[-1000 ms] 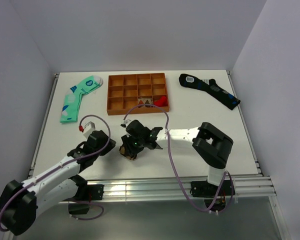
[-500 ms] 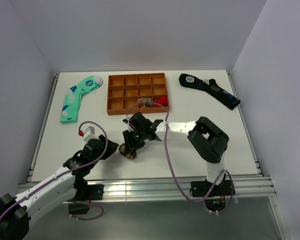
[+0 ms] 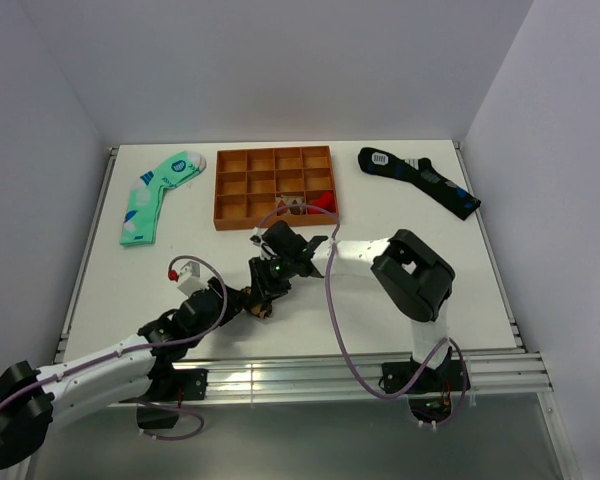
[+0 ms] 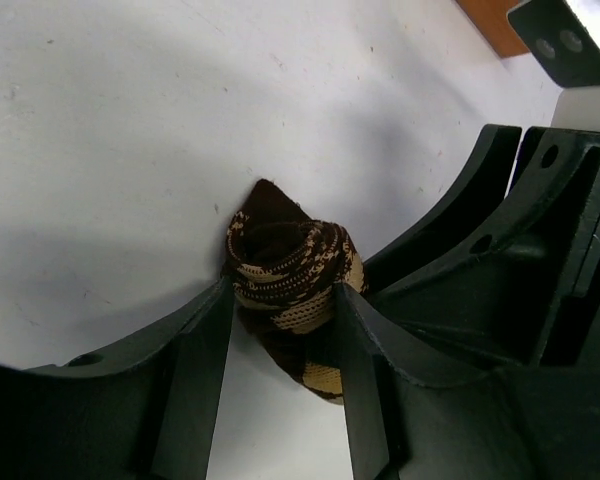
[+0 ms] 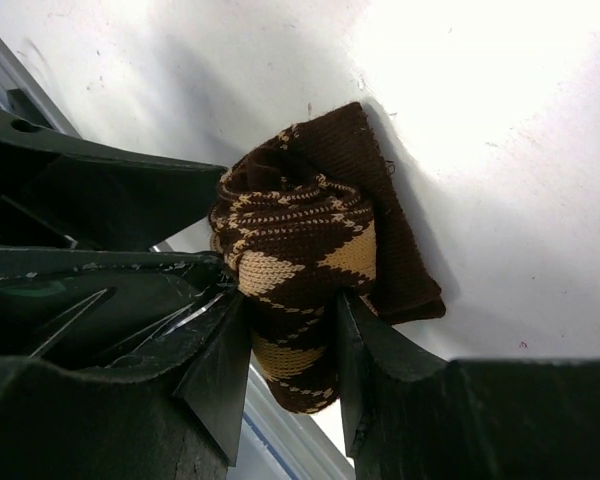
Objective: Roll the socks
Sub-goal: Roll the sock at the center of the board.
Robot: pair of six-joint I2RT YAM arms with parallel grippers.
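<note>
The left tool (image 4: 280, 296) has swung in over the last second and now straddles, still part open, the rolled socks (image 5: 302, 232) opposite the right tool (image 5: 292, 322), which is clamped on them, near the bench's (image 3: 110, 282) front edge, so the roll looks nearly finished.

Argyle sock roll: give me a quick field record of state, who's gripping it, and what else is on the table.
item: brown argyle sock roll, tightly bundled, dark cuff flap sticking out
location: on the table, in front of the orange compartment tray
left end effector: part open around the roll, one finger each side
right end effector: closed on one end of the roll
other socks: mint-green sock far left and black sock with blue marks far right, both flat
tray: red item in a right-hand compartment
</note>
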